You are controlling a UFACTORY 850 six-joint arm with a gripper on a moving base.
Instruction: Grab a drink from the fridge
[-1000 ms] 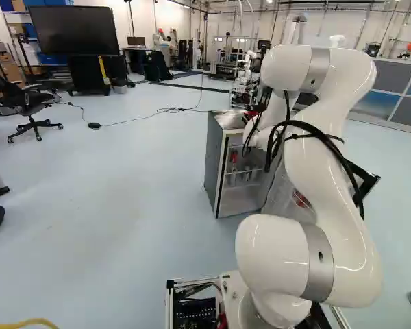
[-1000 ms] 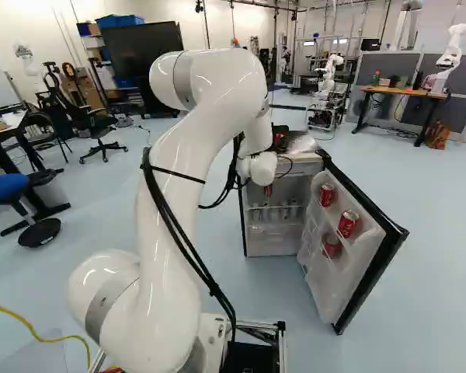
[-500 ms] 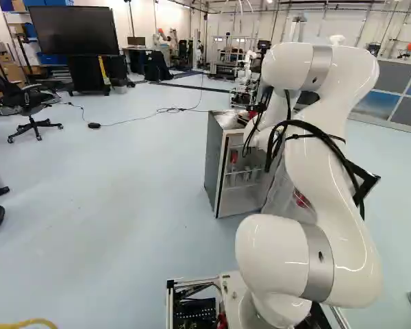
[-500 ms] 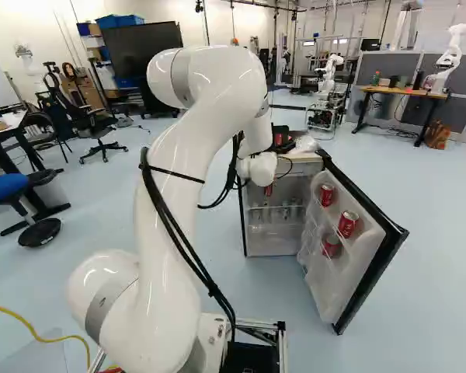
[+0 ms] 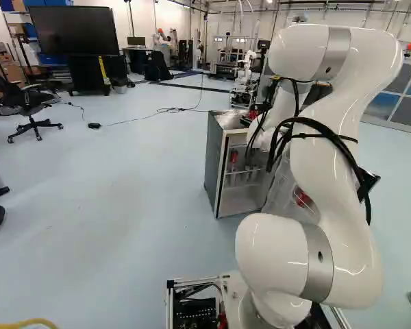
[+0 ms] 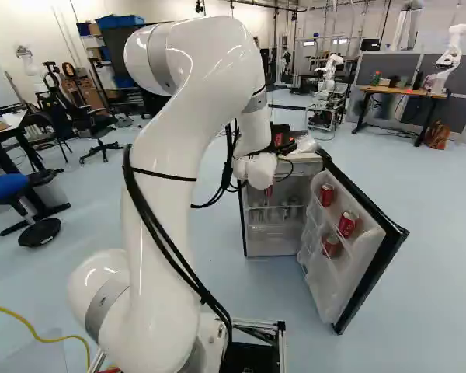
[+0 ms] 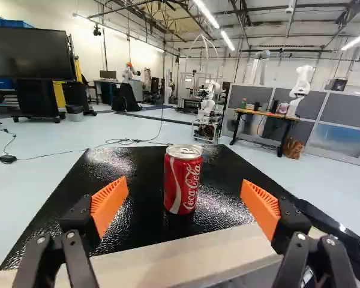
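Near side, just left of the middle in the right base view: one white arm [image 6: 182,140], curved at its upper joint, black cables [image 6: 171,256] strapped along it, far end reaching to the fridge.

Beyond it, one fridge [image 5: 217,164], upright; glossy black top [image 7: 138,222], pale front edge. Shelf inside with several small bottles; exact count unclear.

Far left of the left base view, one large dark screen [image 5: 73,30] on a stand.

Hinged on the fridge's right side, one door [image 6: 365,256], standing wide open, white racks within, black outer edge.

Far right of the right base view, one table [image 6: 400,91] with another robot [image 6: 451,50] at its right end.

Far left of the same view, one black office chair [image 6: 97,120]; nearer, one blue stool [image 6: 6,186].

At the fridge top, one end effector [image 6: 282,138], black with orange pads [image 7: 110,204]; fingers set well apart, clamped on nothing.

Upright on the black top, one red drink can [image 7: 183,180], ahead of the end effector, in line with the gap between its fingers, touching neither.

In the door racks, three red cans [image 6: 347,224], at different heights.
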